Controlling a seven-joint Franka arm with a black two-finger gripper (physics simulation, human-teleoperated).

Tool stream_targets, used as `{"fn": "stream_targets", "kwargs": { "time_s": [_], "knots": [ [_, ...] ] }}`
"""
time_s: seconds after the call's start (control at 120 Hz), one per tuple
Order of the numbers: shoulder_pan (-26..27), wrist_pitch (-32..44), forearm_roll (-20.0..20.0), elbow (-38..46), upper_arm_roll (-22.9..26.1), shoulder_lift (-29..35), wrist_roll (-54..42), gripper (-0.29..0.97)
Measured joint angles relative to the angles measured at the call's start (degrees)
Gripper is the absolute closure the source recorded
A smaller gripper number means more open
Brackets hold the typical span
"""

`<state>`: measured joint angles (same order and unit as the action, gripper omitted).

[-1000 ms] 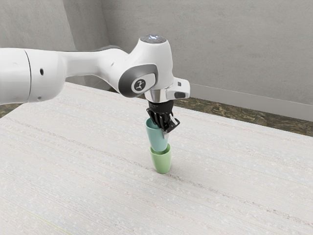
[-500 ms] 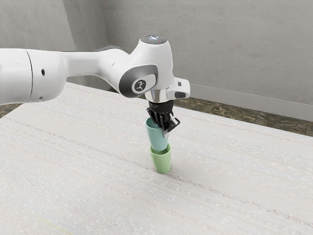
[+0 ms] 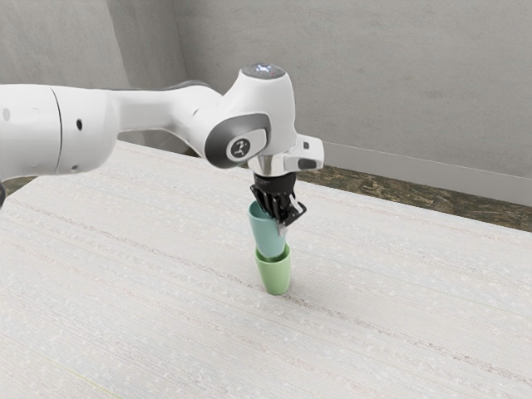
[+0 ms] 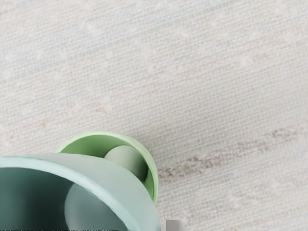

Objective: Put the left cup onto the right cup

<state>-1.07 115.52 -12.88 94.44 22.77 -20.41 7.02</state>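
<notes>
my gripper [image 3: 281, 211] stays clamped on the teal cup [image 3: 265, 235], its base hidden in the green cup [image 3: 273, 273], hardly changed.

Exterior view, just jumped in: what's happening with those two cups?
The arm's gripper is shut on the rim of the teal cup, whose lower end sits inside the green cup standing on the table. The teal cup leans a little rather than standing straight. The wrist view also shows its base inside the green cup's mouth.
</notes>
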Motion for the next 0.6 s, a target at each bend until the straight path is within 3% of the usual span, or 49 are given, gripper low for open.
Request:
{"fn": "stream_targets", "kwargs": {
  "time_s": [0.6],
  "knots": [
    [0.0,0.0,-0.7,-0.2,-0.2,-0.6,0.0,0.78]
  ]
}}
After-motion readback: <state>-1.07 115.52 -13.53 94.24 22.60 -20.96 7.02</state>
